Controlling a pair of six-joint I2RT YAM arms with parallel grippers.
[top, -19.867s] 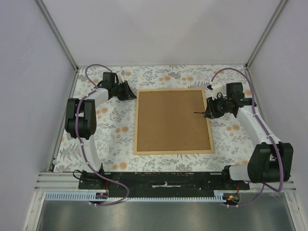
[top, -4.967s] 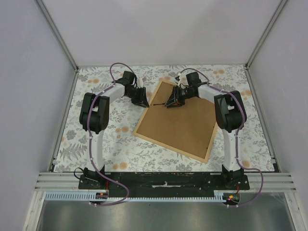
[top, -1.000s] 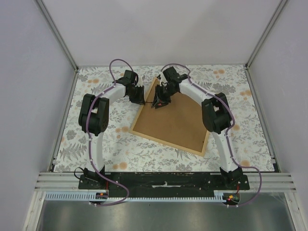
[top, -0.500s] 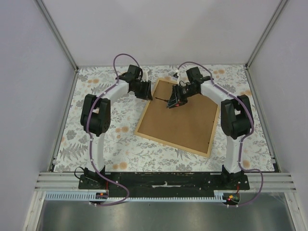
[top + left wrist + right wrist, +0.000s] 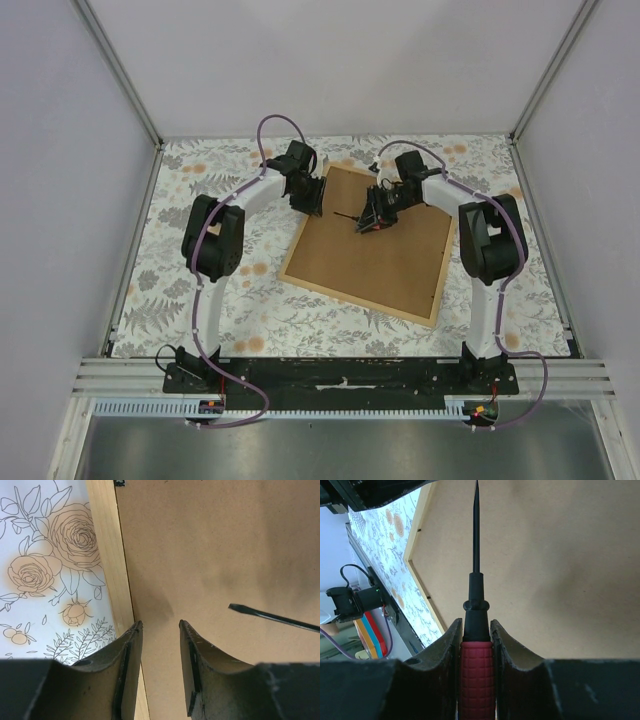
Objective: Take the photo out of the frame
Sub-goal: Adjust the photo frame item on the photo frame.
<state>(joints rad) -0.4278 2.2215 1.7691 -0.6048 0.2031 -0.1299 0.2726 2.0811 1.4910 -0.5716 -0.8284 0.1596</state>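
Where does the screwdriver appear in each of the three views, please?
Top external: screwdriver in the right gripper, over the frame's far half.
Left wrist: its tip right of centre.
Right wrist: centre, pointing up.
Shared landmark: the frame's brown back.

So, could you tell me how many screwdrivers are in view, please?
1: a red-handled screwdriver is clamped in the right gripper, its tip over the frame and its brown back, near the open left gripper. No other shows.

Your frame (image 5: 380,262) has swung off square and now lies skewed. Your left gripper (image 5: 314,198) has come in over its far-left edge, and your right gripper (image 5: 372,216) has carried the screwdriver (image 5: 352,214) inward from the right rim.
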